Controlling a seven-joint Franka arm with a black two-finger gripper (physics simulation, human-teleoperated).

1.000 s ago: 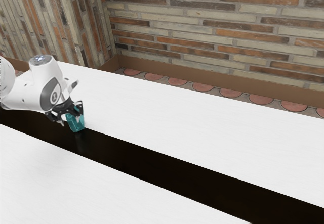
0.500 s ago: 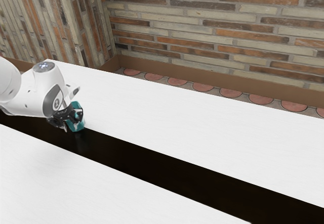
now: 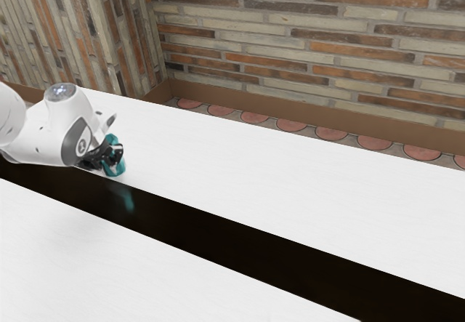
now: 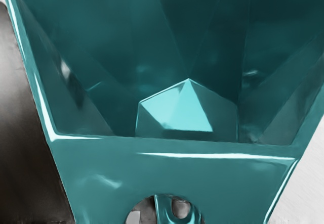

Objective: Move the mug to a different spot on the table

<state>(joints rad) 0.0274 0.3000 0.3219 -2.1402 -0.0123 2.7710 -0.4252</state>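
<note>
White tabletop is spreading out from under the pincer and well past it. Glossy black strip is running along its edge just beneath the pincer, showing a faint teal reflection. Second white slab is lying across the strip from the pincer.

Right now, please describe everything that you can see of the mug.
The mug is teal, glossy, with flat faceted walls, like glazed ceramic. The wrist view looks into its empty inside; a handle loop sits on its outer wall. The claw is shut on it, holding it tilted, seemingly off the white table near its edge.
</note>
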